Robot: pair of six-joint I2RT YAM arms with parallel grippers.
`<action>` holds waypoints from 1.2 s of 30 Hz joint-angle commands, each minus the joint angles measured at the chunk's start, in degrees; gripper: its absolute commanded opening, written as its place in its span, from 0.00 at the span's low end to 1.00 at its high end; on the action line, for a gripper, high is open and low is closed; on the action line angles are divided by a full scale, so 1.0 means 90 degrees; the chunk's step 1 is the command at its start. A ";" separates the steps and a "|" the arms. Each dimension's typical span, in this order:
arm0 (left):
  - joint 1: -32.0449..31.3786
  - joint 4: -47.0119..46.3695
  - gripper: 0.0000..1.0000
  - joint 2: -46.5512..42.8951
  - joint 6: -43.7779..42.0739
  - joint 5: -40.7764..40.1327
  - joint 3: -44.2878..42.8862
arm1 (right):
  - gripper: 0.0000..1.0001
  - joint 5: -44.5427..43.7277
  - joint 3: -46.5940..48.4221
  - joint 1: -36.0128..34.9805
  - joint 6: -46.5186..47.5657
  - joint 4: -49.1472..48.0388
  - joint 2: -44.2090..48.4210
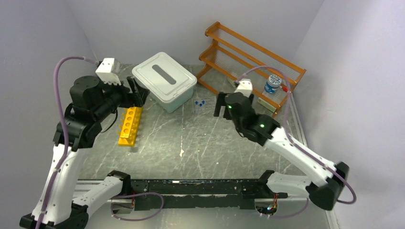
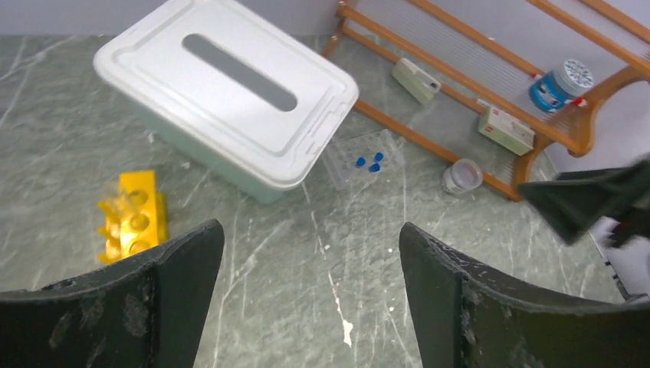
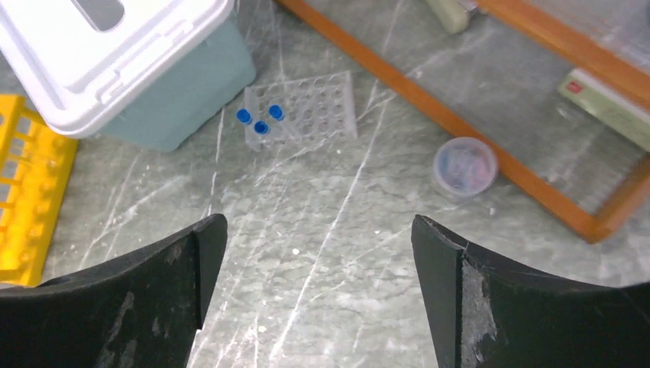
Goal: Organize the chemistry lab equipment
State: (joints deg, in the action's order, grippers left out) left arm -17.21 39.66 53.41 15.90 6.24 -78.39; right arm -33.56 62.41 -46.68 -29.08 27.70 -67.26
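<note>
The yellow holed test-tube rack [image 1: 130, 125] lies on the table at the left; it also shows in the left wrist view [image 2: 134, 218] and the right wrist view [image 3: 27, 199]. Three blue-capped vials [image 1: 199, 102] [image 2: 369, 161] [image 3: 260, 123] stand in a clear holed tray [image 3: 314, 111] beside the bin. A small lidded jar [image 2: 462, 176] [image 3: 464, 167] sits at the foot of the shelf. My left gripper [image 1: 137, 93] [image 2: 310, 228] is open and empty above the rack's far end. My right gripper [image 1: 220, 106] [image 3: 319, 222] is open and empty, just right of the vials.
A pale bin with a white slotted lid [image 1: 165, 81] stands at the back centre. The orange two-tier shelf [image 1: 253, 57] at the back right holds a blue-and-white bottle [image 1: 272, 84] and two small boxes [image 2: 416, 80] [image 2: 506, 129]. Walls close in on both sides.
</note>
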 commanded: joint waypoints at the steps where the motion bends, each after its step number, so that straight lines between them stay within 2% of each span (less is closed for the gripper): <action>1: -0.0050 0.0929 0.89 -0.0420 0.0270 -0.0937 0.0052 | 0.99 -0.0562 0.0119 0.0020 0.0155 0.0938 0.1170; 8: -0.0050 0.2065 0.89 -0.1177 0.0339 -0.1958 0.0153 | 1.00 -0.1408 0.1008 0.0020 -0.0462 0.2548 0.1664; 11: -0.0050 0.2450 0.89 -0.1508 0.0408 -0.2265 0.0264 | 1.00 -0.1529 0.1120 0.0020 -0.0652 0.2836 0.1866; 15: -0.0050 0.2739 0.90 -0.1868 0.0521 -0.2449 0.0284 | 1.00 -0.1493 0.1123 0.0020 -0.0611 0.2852 0.2102; 24: -0.0050 0.3231 0.92 -0.2066 0.0683 -0.3016 -0.0151 | 1.00 -0.1678 0.1397 0.0020 -0.0610 0.3146 0.1951; 36: -0.0050 0.3145 0.93 -0.2065 0.0733 -0.2868 0.0128 | 1.00 -0.1530 0.0948 0.0020 -0.0218 0.2576 0.2262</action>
